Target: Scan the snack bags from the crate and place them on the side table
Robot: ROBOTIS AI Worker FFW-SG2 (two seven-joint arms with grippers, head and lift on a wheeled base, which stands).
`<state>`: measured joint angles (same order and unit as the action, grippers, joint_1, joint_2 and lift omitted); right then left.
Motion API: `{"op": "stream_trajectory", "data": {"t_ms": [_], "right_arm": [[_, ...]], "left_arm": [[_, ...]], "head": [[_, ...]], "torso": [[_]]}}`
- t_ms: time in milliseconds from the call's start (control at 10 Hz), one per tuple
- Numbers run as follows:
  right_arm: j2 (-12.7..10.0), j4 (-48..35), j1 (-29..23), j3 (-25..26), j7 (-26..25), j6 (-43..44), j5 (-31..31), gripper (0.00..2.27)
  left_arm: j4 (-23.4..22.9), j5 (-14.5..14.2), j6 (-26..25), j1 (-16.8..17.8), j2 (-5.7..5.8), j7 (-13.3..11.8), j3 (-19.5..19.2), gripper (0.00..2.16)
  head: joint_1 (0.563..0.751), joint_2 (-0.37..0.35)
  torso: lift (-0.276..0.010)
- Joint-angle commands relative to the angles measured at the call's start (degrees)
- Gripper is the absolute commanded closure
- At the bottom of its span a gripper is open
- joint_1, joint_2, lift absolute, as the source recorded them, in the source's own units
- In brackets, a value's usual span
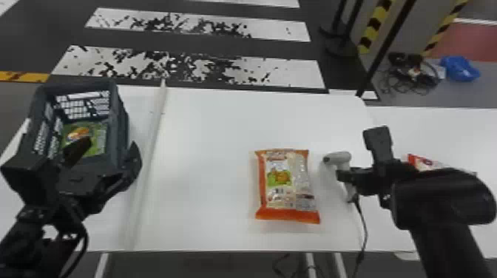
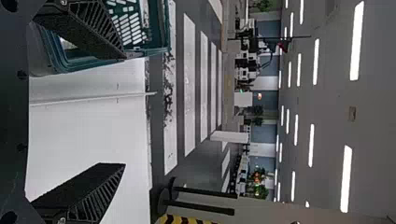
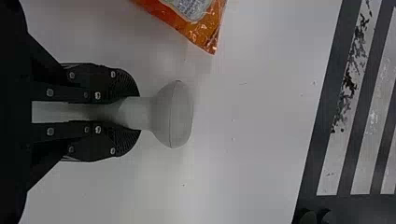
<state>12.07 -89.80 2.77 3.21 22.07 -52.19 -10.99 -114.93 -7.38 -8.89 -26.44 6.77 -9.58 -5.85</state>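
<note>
White table [image 1: 199,129], orange bag [image 1: 281,185] flat on it, scanner [image 1: 340,158] pinched in my right gripper [image 3: 127,113].
Bag looks light and soft; film's glossy, so likely slippery, contents probably brittle. I'd take it across the middle from the long sides, just firm enough to gather film; a hard squeeze may crush or pop it. End seal pinches flat, but the bag would likely swing. Scanner's just beside it, rigid, held by the handle; cord [image 1: 364,227] may tug. Left gripper [image 2: 125,110]: jaws spread, nothing between, one over the crate [image 1: 121,129], the other outside its wall. Green bag [image 1: 98,139] lies inside; same gentle grip, tighter near the walls. Red bag [image 1: 427,164] is on the side table [image 1: 436,129], partly behind my right arm [image 1: 440,199].
</note>
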Motion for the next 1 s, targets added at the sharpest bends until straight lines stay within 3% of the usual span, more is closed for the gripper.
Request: {"op": "stream_trajectory", "data": {"t_ms": [0,400,700,900], "right_arm": [[-0.2,-5.4,-2.2,0.5,-0.1,-3.7,0.2,2.26],[-0.9,-24.9,-10.8,0.0,-0.2,-15.6,0.4,2.26],[-1.2,-39.8,-17.1,-3.7,-0.4,-25.1,0.0,2.26],[-1.5,-45.2,-19.7,-6.7,-0.4,-29.3,-0.5,2.26]], "left_arm": [[0.1,0.0,0.0,0.1,0.0,0.0,0.0,0.04],[0.8,0.0,0.0,0.6,-0.09,0.0,0.2,0.04],[1.2,0.0,0.0,0.7,-0.09,0.0,0.2,0.04],[1.6,-0.2,0.0,0.6,-0.09,0.0,0.3,0.04]], "head": [[0.695,-0.091],[0.695,-0.081],[0.695,-0.046],[0.695,-0.002]], "torso": [[-0.05],[-0.05],[-0.05],[-0.05]]}}
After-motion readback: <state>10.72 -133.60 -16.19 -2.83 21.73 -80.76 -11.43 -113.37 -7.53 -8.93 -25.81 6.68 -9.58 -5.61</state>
